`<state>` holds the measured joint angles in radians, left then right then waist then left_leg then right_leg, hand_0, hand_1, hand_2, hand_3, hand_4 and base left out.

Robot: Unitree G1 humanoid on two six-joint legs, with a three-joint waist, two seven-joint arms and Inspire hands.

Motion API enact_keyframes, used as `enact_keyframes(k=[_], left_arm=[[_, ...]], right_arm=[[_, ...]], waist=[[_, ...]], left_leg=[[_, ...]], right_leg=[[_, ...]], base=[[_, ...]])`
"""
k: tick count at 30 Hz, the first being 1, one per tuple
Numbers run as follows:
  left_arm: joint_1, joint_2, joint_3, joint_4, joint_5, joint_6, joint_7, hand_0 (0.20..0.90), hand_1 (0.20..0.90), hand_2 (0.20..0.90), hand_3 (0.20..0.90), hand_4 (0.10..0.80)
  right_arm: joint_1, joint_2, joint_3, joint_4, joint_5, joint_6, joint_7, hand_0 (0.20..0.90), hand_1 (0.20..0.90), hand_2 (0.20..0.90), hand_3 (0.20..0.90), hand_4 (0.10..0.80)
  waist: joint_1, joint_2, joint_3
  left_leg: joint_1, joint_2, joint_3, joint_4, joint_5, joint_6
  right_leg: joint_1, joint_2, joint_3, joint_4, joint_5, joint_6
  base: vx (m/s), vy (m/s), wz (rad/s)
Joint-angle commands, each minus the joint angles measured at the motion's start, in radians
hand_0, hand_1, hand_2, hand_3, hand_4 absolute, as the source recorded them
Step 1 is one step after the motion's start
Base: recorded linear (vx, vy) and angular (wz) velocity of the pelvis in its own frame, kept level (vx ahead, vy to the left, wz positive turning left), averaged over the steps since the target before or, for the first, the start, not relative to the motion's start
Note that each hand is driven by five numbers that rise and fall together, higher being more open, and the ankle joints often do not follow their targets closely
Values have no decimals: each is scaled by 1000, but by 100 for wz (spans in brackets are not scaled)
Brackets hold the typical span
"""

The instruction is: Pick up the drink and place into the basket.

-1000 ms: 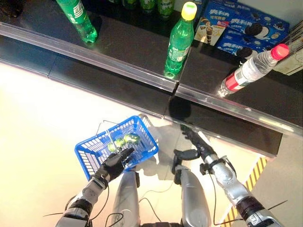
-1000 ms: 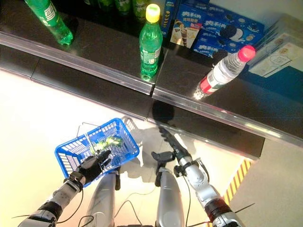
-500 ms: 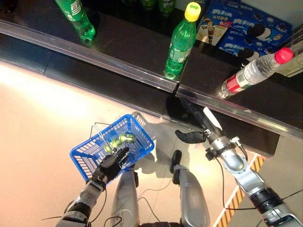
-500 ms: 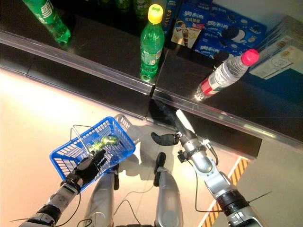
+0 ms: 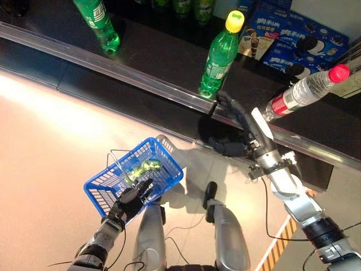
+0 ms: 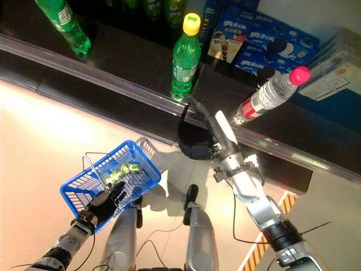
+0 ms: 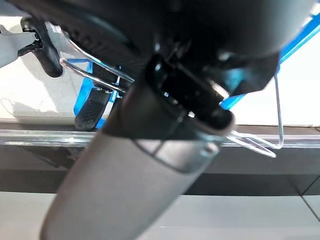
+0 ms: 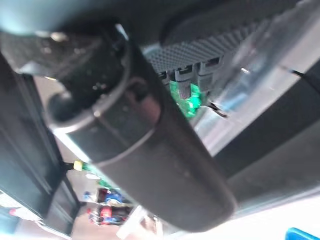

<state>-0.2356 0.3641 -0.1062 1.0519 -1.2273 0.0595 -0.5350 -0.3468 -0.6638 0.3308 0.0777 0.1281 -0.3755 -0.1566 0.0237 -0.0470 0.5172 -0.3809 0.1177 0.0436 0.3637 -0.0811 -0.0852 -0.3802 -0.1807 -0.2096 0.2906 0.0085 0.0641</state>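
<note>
Outstretched, the fingers (image 5: 227, 103) of the right hand (image 5: 248, 132) are spread and empty, tips near the foot of the green plastic drink bottle with a yellow cap (image 5: 219, 55), upright at the black shelf (image 5: 163, 53) edge. Likely light, rigid and slippery; best wrapped around mid-body. The left hand (image 5: 131, 200) curls on the blue plastic basket (image 5: 101, 189).

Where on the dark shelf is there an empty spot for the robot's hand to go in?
There is bare shelf between the leaning green bottle and the yellow-capped green bottle, and a narrower gap between that bottle and the red-capped clear bottle, where the right hand reaches. Behind, the blue cookie boxes crowd it. The left hand holds the blue basket.
</note>
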Motion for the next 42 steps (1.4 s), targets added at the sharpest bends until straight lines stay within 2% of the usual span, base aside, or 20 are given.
enact_keyframes(k=[1, 17, 42], left_arm=[[95, -3, -24, -63, 7, 9, -121, 300, 300, 300, 200, 100], [117, -28, -35, -76, 27, 20, -118, 300, 300, 300, 200, 100], [140, -27, -50, -95, 83, 60, -104, 300, 300, 300, 200, 100]], right_arm=[[-52, -26, -89, -160, 105, -122, -52, 900, 900, 900, 900, 800], [-106, 26, -115, -94, 221, -76, -75, 900, 900, 900, 900, 800], [-222, 22, -118, -11, 256, 28, -100, 900, 900, 900, 900, 800]], waist=[[0, 12, -58], [12, 43, -50], [55, 59, -59]], left_leg=[[-12, 17, -3, 38, 12, 22], [1, 18, 3, 46, 25, 15], [9, 15, -5, 51, 43, 3]], right_leg=[[92, -35, 15, -1, -67, 25], [133, -39, 3, -17, -67, 11], [221, -52, -31, -83, -41, 20]], base=[[43, 3, 0], [26, 6, 0], [22, -2, 1]])
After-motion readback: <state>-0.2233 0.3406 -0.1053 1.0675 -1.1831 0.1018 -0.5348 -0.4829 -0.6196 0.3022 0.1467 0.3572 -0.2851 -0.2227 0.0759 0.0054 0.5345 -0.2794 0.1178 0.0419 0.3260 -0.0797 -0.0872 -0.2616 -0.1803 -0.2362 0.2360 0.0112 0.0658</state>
